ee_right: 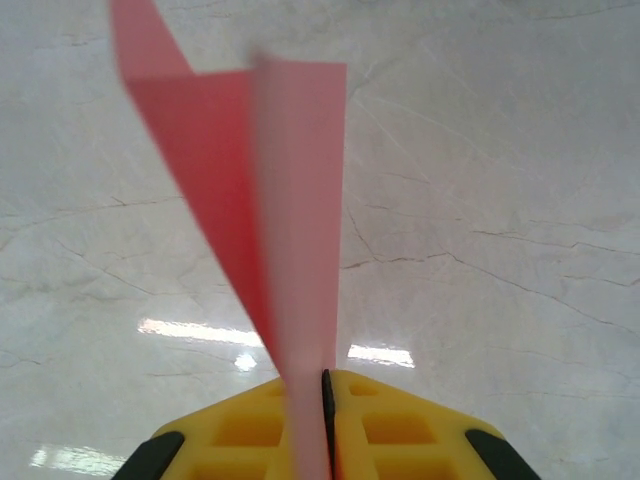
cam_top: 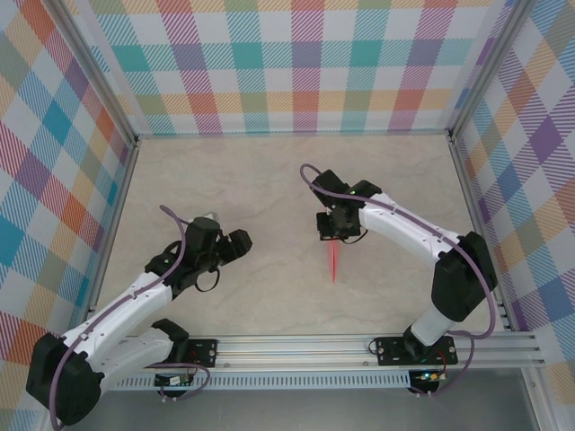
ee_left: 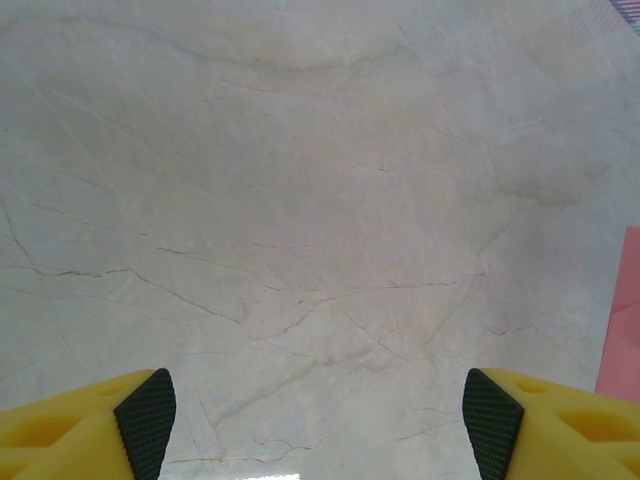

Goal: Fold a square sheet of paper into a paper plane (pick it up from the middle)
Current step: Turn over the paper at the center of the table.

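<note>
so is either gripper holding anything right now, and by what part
The right gripper is shut on the paper plane, pinching the folded paper at one end, the rest sticking out free. The left gripper is open, holding nothing.

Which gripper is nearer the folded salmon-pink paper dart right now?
Right. The right gripper is clamped on the folded salmon-pink paper dart; the left gripper hangs open over bare table, apart, off to its left.
</note>
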Robot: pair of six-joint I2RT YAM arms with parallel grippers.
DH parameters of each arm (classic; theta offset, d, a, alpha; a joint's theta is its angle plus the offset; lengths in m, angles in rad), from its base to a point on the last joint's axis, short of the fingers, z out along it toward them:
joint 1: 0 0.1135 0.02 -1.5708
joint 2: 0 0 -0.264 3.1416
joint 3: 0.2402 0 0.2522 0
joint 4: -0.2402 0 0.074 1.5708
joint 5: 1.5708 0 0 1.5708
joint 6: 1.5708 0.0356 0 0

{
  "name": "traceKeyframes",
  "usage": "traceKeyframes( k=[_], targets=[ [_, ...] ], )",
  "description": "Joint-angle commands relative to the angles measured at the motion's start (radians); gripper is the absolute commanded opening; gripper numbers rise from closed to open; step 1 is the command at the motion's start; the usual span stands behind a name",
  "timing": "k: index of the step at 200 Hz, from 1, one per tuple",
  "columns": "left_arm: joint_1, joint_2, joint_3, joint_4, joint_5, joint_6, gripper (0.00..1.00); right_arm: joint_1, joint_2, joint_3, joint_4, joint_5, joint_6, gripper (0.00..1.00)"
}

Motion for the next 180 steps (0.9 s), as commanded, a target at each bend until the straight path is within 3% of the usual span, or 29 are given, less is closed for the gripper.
traceKeyframes(
  k=[1, 38, 157, 180],
  targets=[
    [0.025, 0.001, -0.02, 0.009, -0.011, 0.003, 0.79, 0.022, 0.054, 0.074, -0.054, 0.066, -0.04, 0.12],
    [0.066, 0.089, 0.027, 0.039, 0.037, 0.026, 0.8, 0.061, 0.135, 0.199, -0.144, 0.186, -0.049, 0.1],
    [0.146, 0.078, 0.039, 0.039, 0.164, 0.058, 0.8, 0.069, 0.195, 0.249, -0.2, 0.184, -0.049, 0.1],
    [0.147, 0.053, 0.06, -0.025, 0.109, 0.044, 0.79, 0.07, 0.25, 0.294, -0.262, 0.208, -0.003, 0.11]
  ],
)
